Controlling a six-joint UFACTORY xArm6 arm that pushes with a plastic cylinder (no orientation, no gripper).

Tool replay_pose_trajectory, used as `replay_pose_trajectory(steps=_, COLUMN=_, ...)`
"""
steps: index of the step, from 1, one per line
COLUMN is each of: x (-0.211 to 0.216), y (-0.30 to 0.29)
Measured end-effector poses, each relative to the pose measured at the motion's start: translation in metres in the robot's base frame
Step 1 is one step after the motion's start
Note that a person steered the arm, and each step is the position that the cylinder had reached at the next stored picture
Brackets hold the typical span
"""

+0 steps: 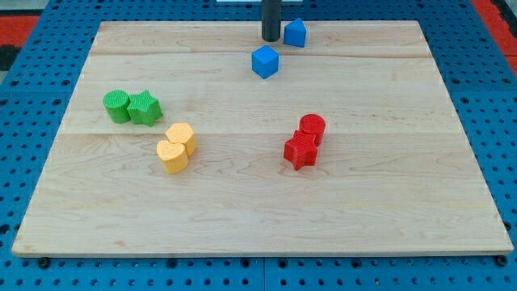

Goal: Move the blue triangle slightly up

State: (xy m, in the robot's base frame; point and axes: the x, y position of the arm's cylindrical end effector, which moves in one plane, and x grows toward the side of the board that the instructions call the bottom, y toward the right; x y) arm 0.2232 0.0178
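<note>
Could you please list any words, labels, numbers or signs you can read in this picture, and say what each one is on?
None: no text can be read on the wooden board, the blue triangle, the other coloured blocks, my tip or the blue pegboard around the board.

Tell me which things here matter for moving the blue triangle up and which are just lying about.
In the job:
blue triangle, near the view's top
my tip, just left of it

Lying about:
blue cube
green blocks
yellow blocks
red blocks
</note>
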Motion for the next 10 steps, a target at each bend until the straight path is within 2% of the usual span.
replay_pose_trajectory(steps=2, x=-0.007, y=0.056)
replay_pose_trajectory(steps=3, x=-0.001, y=0.06)
replay_pose_trajectory(steps=4, x=0.031, y=0.01)
replay_pose_trajectory(steps=5, x=0.044, y=0.008)
replay_pose_trajectory(steps=6, x=0.02, y=0.028)
replay_pose_trajectory(steps=7, x=0.0, y=0.079)
replay_pose_trajectory(steps=8, x=0.0, y=0.091)
replay_pose_trajectory(steps=9, x=0.022, y=0.074)
replay_pose_trajectory(steps=10, x=0.027, y=0.087)
